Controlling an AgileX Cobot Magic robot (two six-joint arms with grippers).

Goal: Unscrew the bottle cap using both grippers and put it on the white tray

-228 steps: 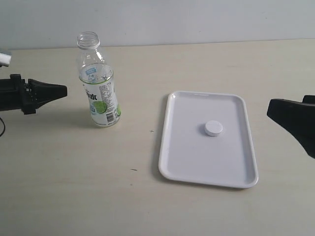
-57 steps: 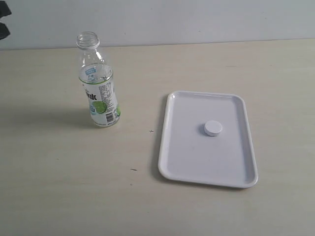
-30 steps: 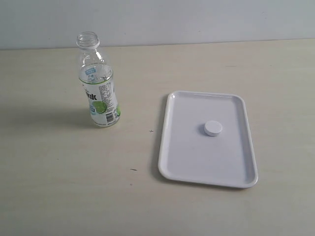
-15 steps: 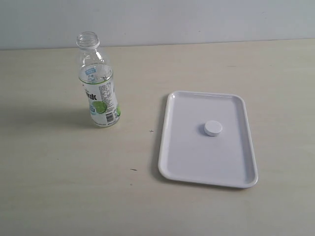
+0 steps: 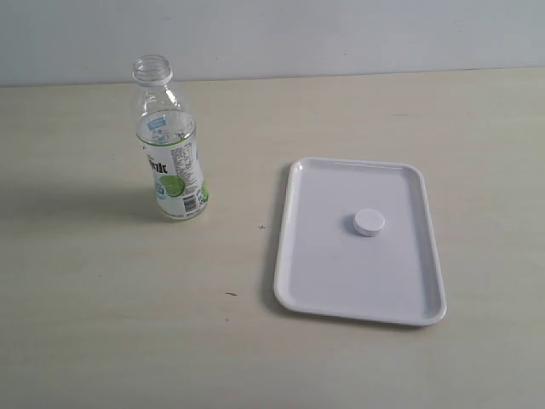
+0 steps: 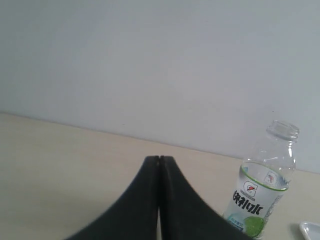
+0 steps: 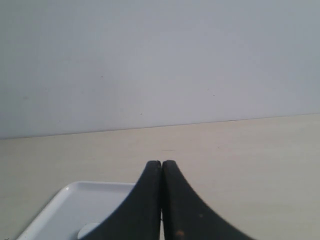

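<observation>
**Bottle cap (image 5: 370, 222) lies on white tray (image 5: 311, 281), both claws shut and empty**

It sits flat near the tray's middle, apart from the rim. The right gripper (image 7: 161, 164) has its black jaws pressed together with nothing between them. The tray lies just ahead of and below its tips, and the cap shows to the left of the jaws. The left gripper (image 6: 159, 160) is likewise closed on nothing and touches nothing. The bottle (image 5: 170, 162) stands upright ahead of its tips and off to one side, well clear, its neck open. Its white-and-green label shows a lime and dark characters. Everything rests on a pale beige table (image 5: 102, 324) before a plain grey-white wall (image 5: 341, 34).
</observation>
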